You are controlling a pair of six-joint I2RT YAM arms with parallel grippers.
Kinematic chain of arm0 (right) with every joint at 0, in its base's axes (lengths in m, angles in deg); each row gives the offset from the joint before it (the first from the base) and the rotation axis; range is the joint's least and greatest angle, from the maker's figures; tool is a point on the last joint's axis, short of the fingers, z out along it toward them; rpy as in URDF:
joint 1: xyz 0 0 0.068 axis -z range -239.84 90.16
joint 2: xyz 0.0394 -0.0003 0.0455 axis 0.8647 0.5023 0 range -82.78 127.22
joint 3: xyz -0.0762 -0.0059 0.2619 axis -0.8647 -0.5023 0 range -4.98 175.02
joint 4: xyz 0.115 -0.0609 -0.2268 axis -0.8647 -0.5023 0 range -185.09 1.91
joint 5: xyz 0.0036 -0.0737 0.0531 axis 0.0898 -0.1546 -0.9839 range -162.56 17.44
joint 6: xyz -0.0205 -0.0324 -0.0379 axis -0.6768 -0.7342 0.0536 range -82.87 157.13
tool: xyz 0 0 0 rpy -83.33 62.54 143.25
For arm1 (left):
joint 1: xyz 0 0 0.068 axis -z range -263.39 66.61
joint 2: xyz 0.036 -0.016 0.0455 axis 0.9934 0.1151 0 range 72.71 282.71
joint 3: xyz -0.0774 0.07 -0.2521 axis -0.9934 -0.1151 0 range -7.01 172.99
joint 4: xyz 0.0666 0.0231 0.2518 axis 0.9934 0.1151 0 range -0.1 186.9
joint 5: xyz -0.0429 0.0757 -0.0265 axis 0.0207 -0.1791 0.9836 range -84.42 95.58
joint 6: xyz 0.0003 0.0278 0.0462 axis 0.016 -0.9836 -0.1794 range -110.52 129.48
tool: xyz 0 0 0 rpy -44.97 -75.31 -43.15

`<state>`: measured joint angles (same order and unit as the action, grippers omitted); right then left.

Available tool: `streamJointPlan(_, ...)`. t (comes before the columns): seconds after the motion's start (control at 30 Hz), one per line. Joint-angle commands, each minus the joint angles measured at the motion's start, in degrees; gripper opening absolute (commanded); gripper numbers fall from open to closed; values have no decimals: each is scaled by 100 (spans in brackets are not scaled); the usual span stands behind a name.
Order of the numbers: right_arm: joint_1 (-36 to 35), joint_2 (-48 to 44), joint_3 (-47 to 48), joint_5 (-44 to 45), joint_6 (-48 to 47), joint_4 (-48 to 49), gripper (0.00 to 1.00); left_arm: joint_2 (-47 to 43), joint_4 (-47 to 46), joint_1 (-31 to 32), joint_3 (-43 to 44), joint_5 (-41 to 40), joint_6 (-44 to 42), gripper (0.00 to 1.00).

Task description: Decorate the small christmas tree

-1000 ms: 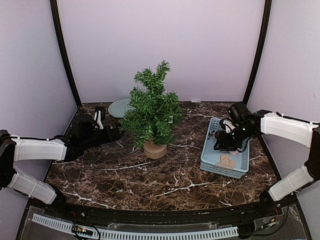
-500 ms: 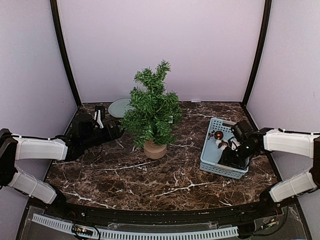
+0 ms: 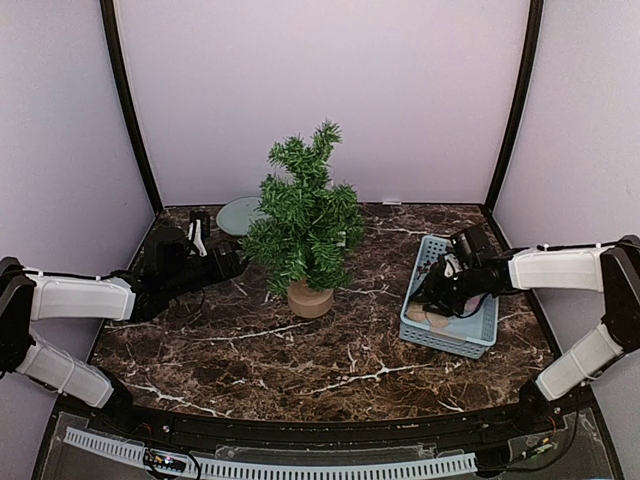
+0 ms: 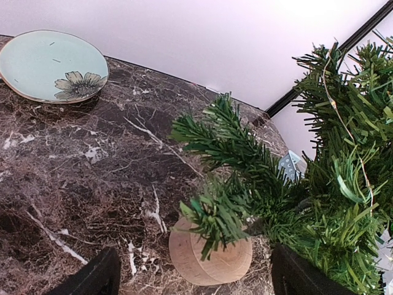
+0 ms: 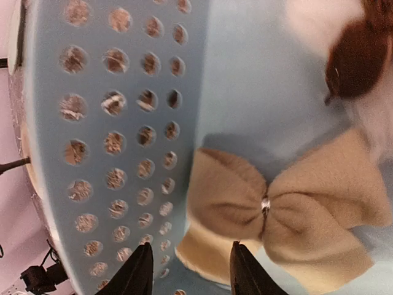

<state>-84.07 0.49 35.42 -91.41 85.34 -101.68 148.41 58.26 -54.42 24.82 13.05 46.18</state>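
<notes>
The small christmas tree (image 3: 305, 225) stands mid-table on its tan wooden stump (image 3: 310, 298). My left gripper (image 3: 232, 265) hovers open just left of its lower branches. In the left wrist view the stump (image 4: 212, 258) and a green branch (image 4: 239, 160) lie ahead between the wide-apart fingers of that gripper (image 4: 196, 279). My right gripper (image 3: 428, 300) reaches down into the light blue basket (image 3: 450, 340). In the right wrist view that gripper (image 5: 193, 270) is open just above a tan fabric bow (image 5: 276, 209), and its tips straddle the bow's lower edge.
A pale green flowered plate (image 3: 238, 214) lies behind the left gripper near the back wall. In the basket, a brown and white ornament (image 5: 356, 55) lies beside the bow. The basket's perforated wall (image 5: 110, 123) is close to the right gripper's left finger.
The right gripper has shifted inside the basket, first toward its near end, then to its left side above the bow. The left arm and the tree have not moved.
</notes>
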Motion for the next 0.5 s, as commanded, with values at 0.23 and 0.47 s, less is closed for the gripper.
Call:
streamJointPlan(0.23,-105,-935,706,2006,-1644,-1350,32,-45,-146,-58,-62,63,-13,87)
streamJointPlan(0.47,-634,-143,998,2541,-1816,-1678,27,72,-209,-58,31,212,12,87)
